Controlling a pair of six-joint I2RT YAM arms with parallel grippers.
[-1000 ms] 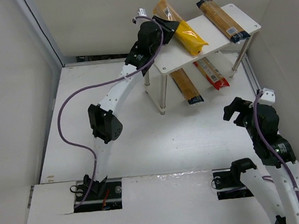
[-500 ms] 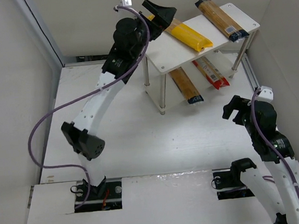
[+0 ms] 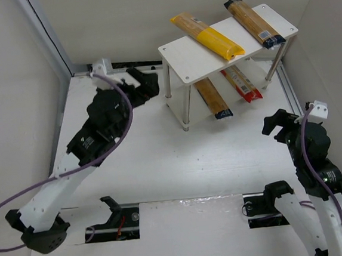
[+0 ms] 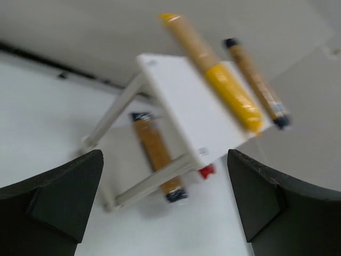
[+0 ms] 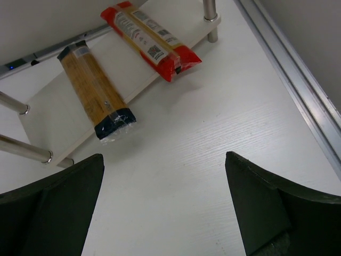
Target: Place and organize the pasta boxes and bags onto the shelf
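Whitewashed wood tops the silver-legged shelf (image 3: pixel 192 60); the long yellow pack (image 3: pixel 208 36) and upper orange-brown pack (image 3: pixel 253 22) lie on top, the lower orange-brown pack (image 3: pixel 212 99) and red pack (image 3: pixel 242 84) beneath. The left gripper (image 3: pixel 145 82), high beside the shelf, and the right gripper (image 3: pixel 276 120) both gape empty.

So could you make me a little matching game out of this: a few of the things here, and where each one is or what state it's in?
Things:
1. yellow pack
2. red pack
3. left tool

Places or states:
A. on the lower tier of the shelf
B. open, holding nothing, off to the side of the shelf
C. on the top tier of the shelf

Pairs: 1-C, 2-A, 3-B
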